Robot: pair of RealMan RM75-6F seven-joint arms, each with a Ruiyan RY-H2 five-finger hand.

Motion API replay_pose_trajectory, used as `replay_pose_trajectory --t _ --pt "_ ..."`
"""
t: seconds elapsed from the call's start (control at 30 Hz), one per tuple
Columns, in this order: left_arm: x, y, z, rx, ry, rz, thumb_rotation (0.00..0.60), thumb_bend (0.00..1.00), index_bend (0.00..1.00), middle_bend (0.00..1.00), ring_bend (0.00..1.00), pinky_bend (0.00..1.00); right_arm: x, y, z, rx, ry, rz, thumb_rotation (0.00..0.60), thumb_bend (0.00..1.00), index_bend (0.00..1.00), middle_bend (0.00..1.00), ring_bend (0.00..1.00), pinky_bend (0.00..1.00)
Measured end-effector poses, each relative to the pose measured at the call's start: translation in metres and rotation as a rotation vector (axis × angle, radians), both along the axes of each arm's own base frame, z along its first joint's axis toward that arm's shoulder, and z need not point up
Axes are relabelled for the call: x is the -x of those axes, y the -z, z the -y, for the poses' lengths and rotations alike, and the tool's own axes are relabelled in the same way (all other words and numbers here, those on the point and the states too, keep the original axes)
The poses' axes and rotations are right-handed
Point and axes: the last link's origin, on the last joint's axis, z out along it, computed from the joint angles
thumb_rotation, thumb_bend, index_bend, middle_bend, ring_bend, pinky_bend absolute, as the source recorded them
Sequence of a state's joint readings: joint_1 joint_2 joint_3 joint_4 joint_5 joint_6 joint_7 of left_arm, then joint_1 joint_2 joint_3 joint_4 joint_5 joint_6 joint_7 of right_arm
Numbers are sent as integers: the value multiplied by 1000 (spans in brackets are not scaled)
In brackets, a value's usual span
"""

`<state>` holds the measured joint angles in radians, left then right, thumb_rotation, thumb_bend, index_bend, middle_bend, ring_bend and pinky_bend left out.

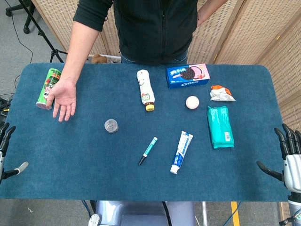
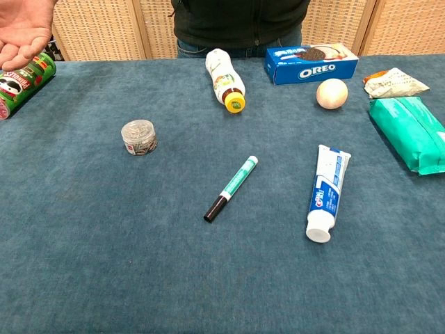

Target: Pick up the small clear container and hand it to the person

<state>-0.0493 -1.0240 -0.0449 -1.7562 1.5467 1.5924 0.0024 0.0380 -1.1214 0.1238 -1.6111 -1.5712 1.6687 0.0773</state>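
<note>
The small clear container [image 1: 111,125] [image 2: 139,137] stands upright on the blue table, left of centre, with small items inside. The person's open palm [image 1: 64,98] [image 2: 24,31] rests face up at the far left, beside a green chip can [image 1: 48,88]. My left hand [image 1: 5,150] shows only at the left edge of the head view, fingers spread, holding nothing, well to the left of the container. At the right edge my right hand [image 1: 288,157] is also spread and empty. Neither hand appears in the chest view.
A marker [image 1: 147,150] [image 2: 231,188] and a toothpaste tube [image 1: 181,152] [image 2: 326,193] lie in the middle. Behind them are a white bottle [image 1: 146,89], an Oreo box [image 1: 187,76], a pale ball [image 1: 192,102], a teal packet [image 1: 220,126] and a snack wrapper [image 1: 221,93].
</note>
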Motion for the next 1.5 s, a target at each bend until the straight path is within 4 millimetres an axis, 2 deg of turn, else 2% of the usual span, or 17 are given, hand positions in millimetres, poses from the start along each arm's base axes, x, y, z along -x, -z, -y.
replay_pose_trajectory --t 0.3,0.4,0.6,0.7,0.83,1.03,1.23,1.5 --pt "-6 3 0 75 79 45 600 0 0 0 0 0 -3 -1 -2 -15 -11 17 600 0 0 0 0 0" --pt "-14 17 -2 192 159 46 600 0 0 0 0 0 -2 -2 -1 -12 -6 21 600 0 0 0 0 0" --pt "-25 60 -16 430 243 -8 600 0 0 0 0 0 1 -5 -1 -13 11 24 600 0 0 0 0 0" --pt "-34 87 -33 518 252 -39 600 0 19 0 0 0 2 -7 -1 -8 11 26 600 0 0 0 0 0" --pt "-52 119 -69 549 253 -35 600 0 53 0 0 0 2 -8 -2 -7 15 23 600 0 0 0 0 0" --pt "-78 147 -118 545 214 -24 600 0 63 0 0 0 5 -6 1 -12 33 14 600 0 0 0 0 0" --pt "-93 172 -158 559 146 -7 600 0 95 0 0 0 7 -7 4 -10 48 13 600 0 0 0 0 0" --pt "-108 207 -197 558 99 -11 600 65 141 0 0 0 12 -5 8 -12 75 5 600 0 0 0 0 0"
